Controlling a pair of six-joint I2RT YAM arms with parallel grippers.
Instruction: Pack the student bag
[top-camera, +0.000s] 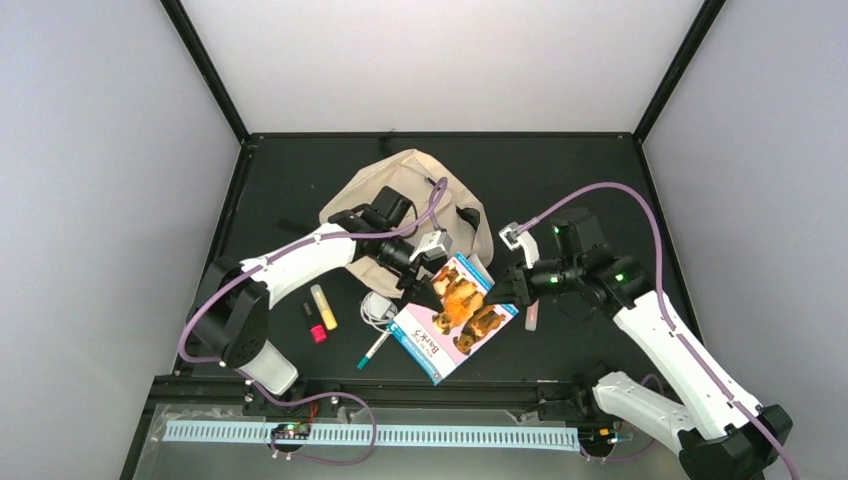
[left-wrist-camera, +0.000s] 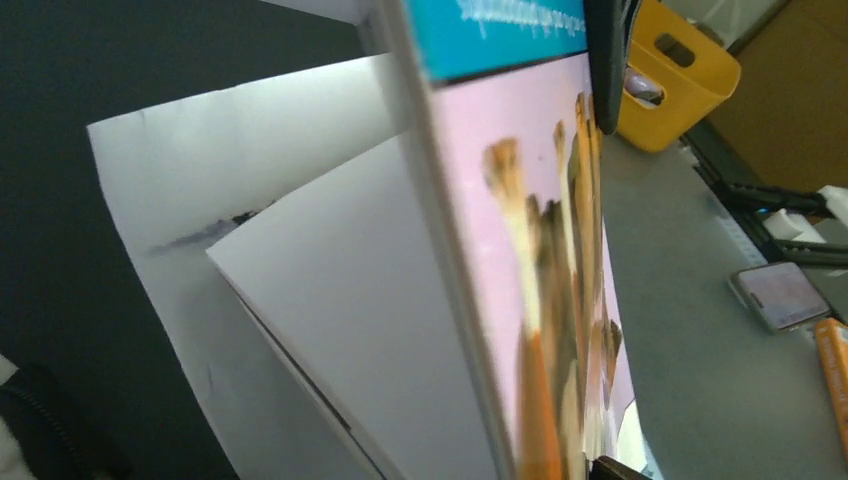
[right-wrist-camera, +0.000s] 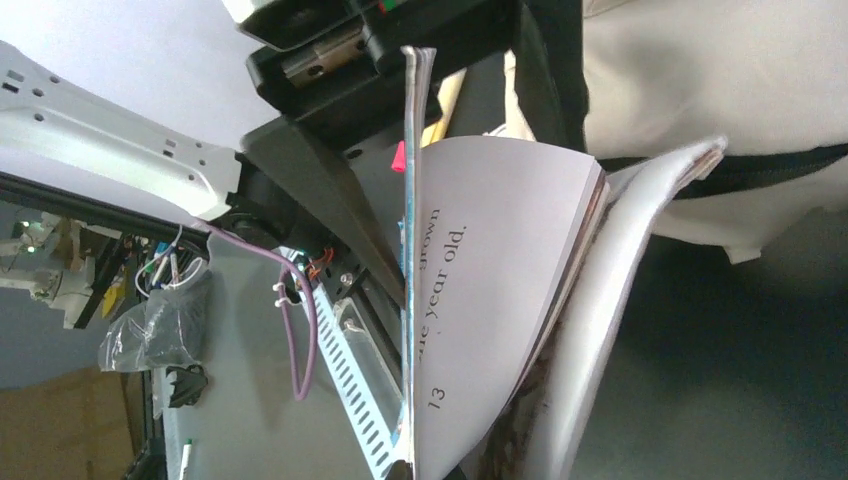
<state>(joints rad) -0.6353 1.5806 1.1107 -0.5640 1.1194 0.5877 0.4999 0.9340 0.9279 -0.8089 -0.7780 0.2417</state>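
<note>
The cream student bag (top-camera: 415, 190) lies at the back middle of the table; it also shows in the right wrist view (right-wrist-camera: 700, 80). A book with dogs on a pink and teal cover (top-camera: 458, 312) is held in front of it. My left gripper (top-camera: 428, 283) is closing on the cover's left edge. My right gripper (top-camera: 500, 292) is shut on its right edge. In the left wrist view the cover (left-wrist-camera: 540, 250) runs edge-on and white pages (left-wrist-camera: 330, 330) hang loose below. In the right wrist view the pages (right-wrist-camera: 500, 290) fan open under the cover, and the left gripper (right-wrist-camera: 380, 45) is still open at its far end.
A yellow highlighter (top-camera: 323, 306), a small red and black item (top-camera: 311, 326), a green pen (top-camera: 373, 350) and a white coiled cable (top-camera: 377, 308) lie left of the book. A pink item (top-camera: 530, 318) lies under the right gripper. Black frame edges bound the table.
</note>
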